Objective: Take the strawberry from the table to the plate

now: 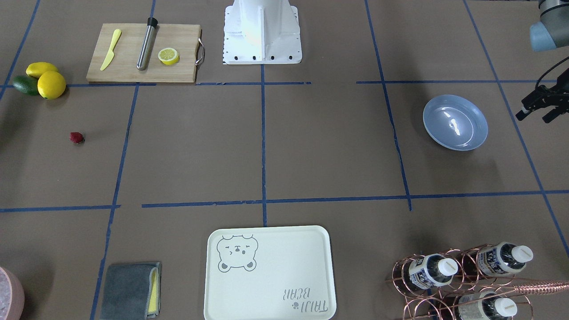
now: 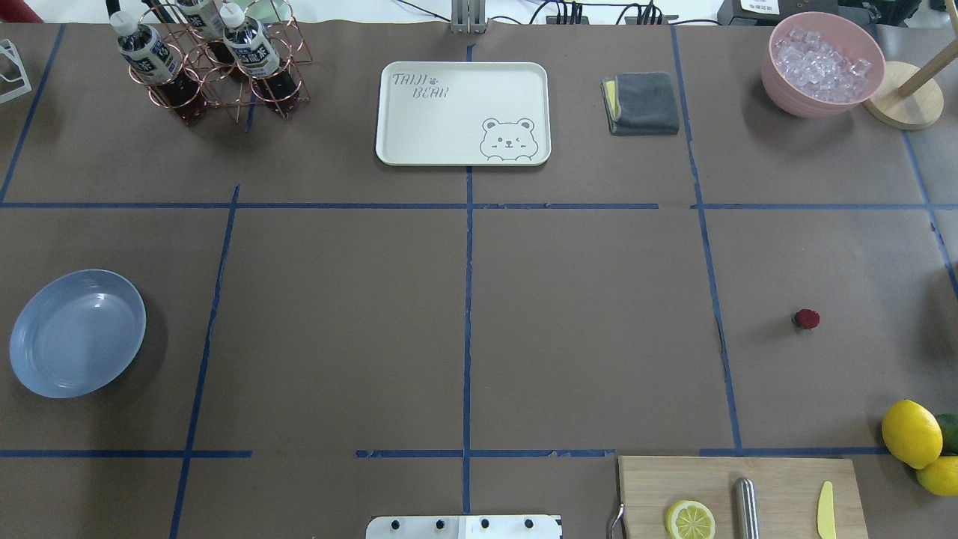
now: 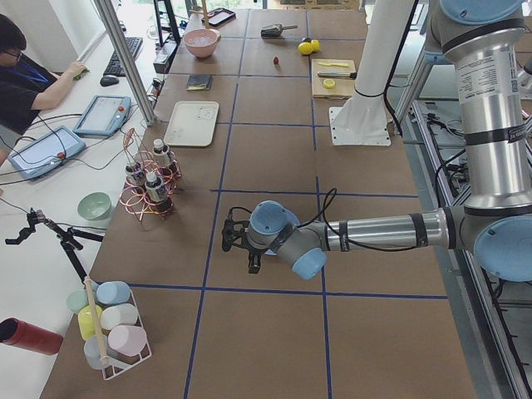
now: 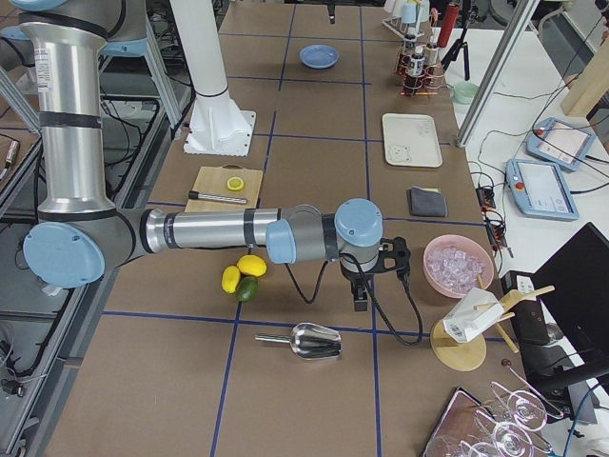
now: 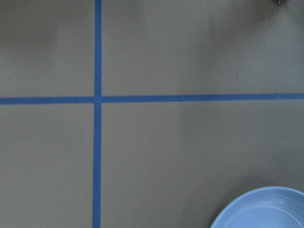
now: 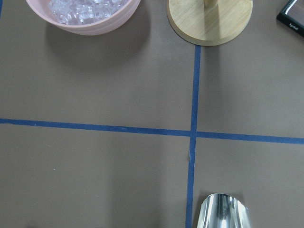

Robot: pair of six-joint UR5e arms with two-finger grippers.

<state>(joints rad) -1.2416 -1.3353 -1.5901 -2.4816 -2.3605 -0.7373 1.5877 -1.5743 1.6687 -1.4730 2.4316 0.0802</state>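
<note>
The strawberry [image 1: 77,138] lies alone on the brown-paper table [image 1: 311,146], far out on the robot's right side. You find it on your side of the two lemons [image 1: 51,84], near them but touching neither, and well apart from everything else. The light-blue plate [image 1: 444,133] sits bare at the opposite end, on the robot's left, with the whole middle of the blue tape grid [image 1: 263,146] between it and the berry.

The left gripper [image 1: 533,116] hangs just beside the plate, off its outer edge. In your front-facing view its black fingers [image 1: 523,112] stand apart and hold nothing. Its wrist camera looks down on a tape cross, with only the plate's rim curving into the lower right corner.

The right gripper [image 4: 360,303] points down over the table's far right end, between the lemons and the pink bowl of ice [image 4: 458,266], with the metal scoop [image 4: 309,340] close by. Only the side camera catches it, and its fingers are apart. Its wrist view takes in the ice bowl, a round wooden base [image 6: 209,19] and the scoop's lip.

Along the robot's edge, the cutting board [image 1: 129,66] carries a lemon half [image 1: 168,56]. The bear-print tray [image 1: 269,284] lies on your side of the table.
</note>
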